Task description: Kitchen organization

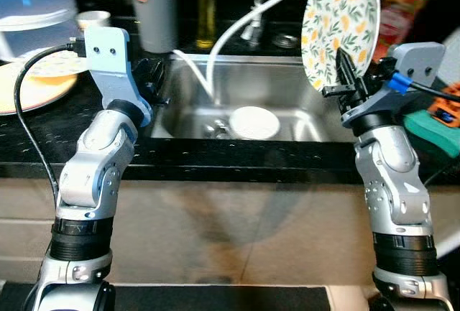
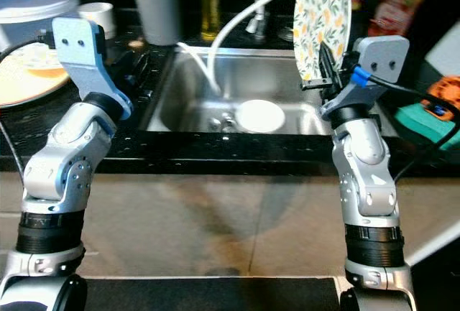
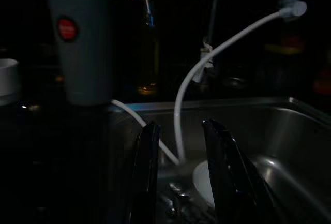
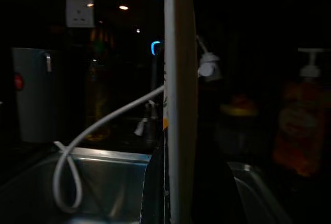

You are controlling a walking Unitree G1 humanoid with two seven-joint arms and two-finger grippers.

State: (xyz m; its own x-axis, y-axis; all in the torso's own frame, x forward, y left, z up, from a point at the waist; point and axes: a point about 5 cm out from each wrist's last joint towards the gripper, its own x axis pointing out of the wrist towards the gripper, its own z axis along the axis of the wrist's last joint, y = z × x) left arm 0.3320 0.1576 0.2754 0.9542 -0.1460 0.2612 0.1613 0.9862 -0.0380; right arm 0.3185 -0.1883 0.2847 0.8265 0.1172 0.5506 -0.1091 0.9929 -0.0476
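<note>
Upright, floral plate point(image 1: 339, 20) pinched by right gripper point(image 1: 345, 74) over sink point(image 1: 287, 81); left gripper point(image 3: 181, 177) spread (idle).

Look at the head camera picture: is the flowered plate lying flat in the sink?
No. The right pincer holds the flowered plate upright on its edge above the sink, where a white dish lies.

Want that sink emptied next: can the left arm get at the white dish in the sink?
Probably yes: the left gripper hangs open over the sink, the white dish just beyond; only the white hose dangles nearby.
</note>
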